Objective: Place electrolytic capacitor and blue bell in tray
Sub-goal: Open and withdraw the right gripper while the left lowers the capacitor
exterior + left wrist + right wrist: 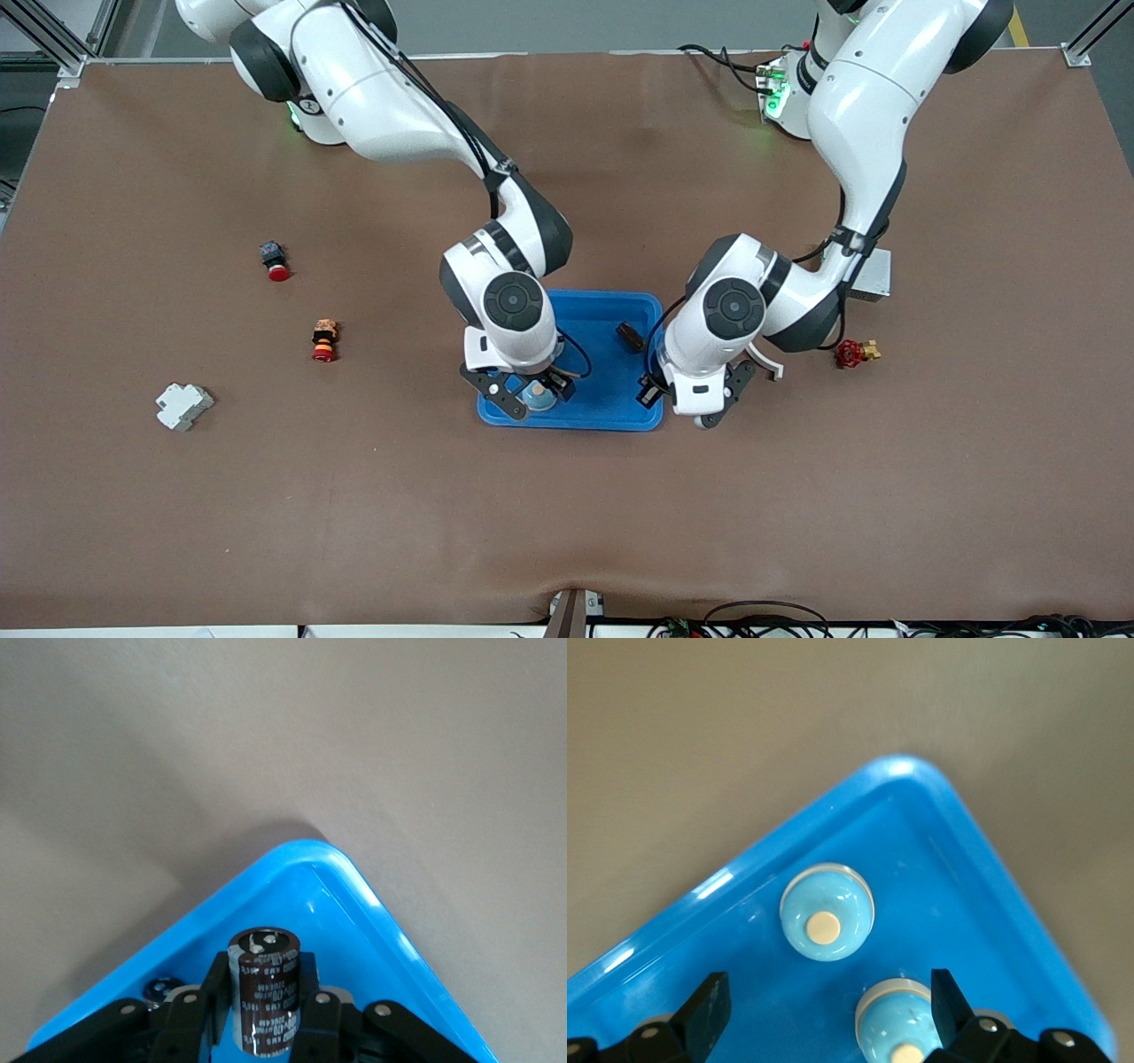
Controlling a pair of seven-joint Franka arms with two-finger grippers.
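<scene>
2 bells [827, 921] lie in the tray [992, 877], near its corner.

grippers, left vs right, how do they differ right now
The left gripper is shut on the electrolytic capacitor, holding it upright over a corner of the tray. The right gripper stands open and holds nothing, with two blue bells resting in the tray beneath it. Both hang over the tray's edge nearest the front camera.

White glossy arms, black joint caps, black cables, seemingly green base lights.
</scene>
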